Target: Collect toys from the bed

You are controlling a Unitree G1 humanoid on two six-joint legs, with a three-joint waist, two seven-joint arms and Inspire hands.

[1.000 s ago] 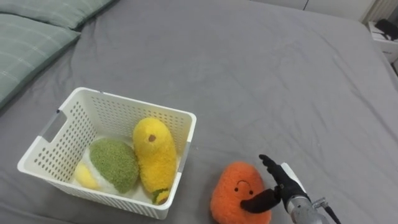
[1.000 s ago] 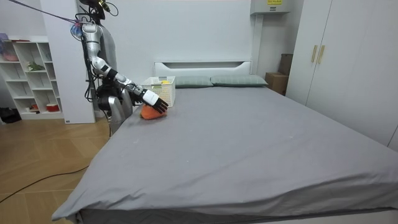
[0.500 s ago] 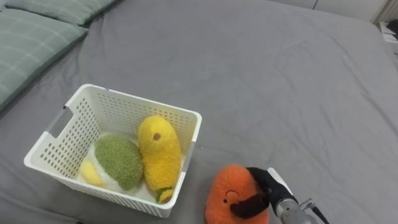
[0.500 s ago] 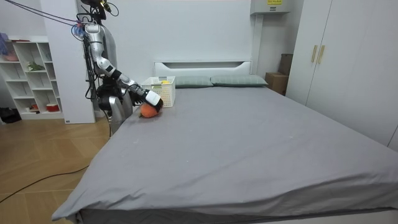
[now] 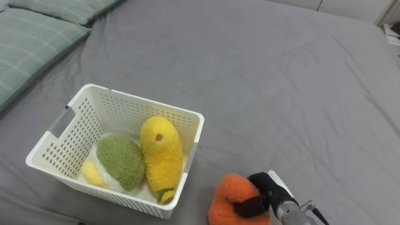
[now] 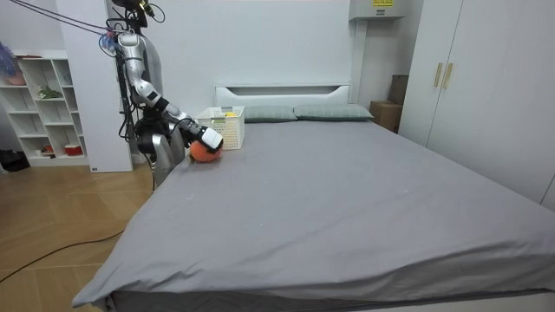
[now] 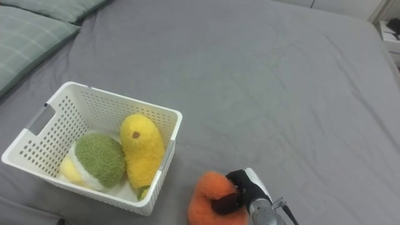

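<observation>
An orange plush toy (image 5: 228,199) lies on the grey bed (image 5: 269,81) near the front edge, just right of the white basket (image 5: 187,119). My right hand (image 5: 261,192) has its fingers and thumb curled into the toy's right side, squeezing it. The same grip shows in the right eye view, hand (image 7: 236,190) on orange toy (image 7: 206,199). In the basket lie a yellow plush toy (image 5: 161,150) and a green plush toy (image 5: 119,161) with a pale yellow end. In the room view the robot stands at the bed's head corner, its right hand (image 6: 212,139) on the orange toy (image 6: 201,152) beside the basket (image 6: 225,126).
Green checked pillows (image 5: 31,44) lie at the far left of the bed. A wide stretch of grey bedcover runs beyond and to the right of the basket. In the room view, white shelves (image 6: 39,104) stand behind the robot and wardrobes (image 6: 486,87) at the room view's right.
My right hand went from straight fingers beside the orange toy to curled round it. The toy is squashed and pulled slightly toward the bed's front edge.
</observation>
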